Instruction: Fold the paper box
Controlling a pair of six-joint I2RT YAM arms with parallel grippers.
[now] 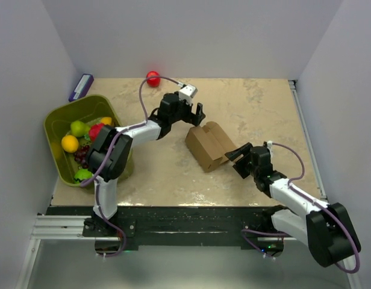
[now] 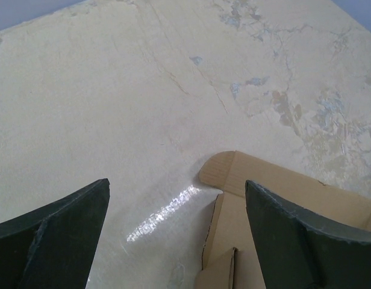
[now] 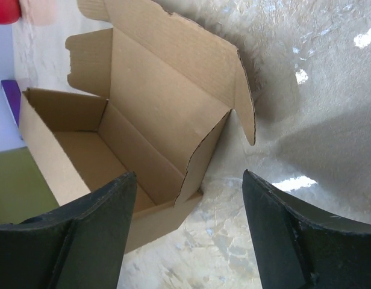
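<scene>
The paper box [image 1: 208, 146] is showing plain, unprinted brown, with fine corrugation lines running across its inner faces. The surface [image 1: 258, 108] is appearing beige and marbled, with grey-blue veins and blotches. The bin [image 1: 53, 120] is showing olive-green, and the fruit [image 1: 70, 143] in it is showing yellow, green, red and dark purple. A ball [image 1: 152, 78] is shining red. The left fingers [image 2: 59, 235] and right fingers [image 3: 294, 241] are looking dark greenish-black.
</scene>
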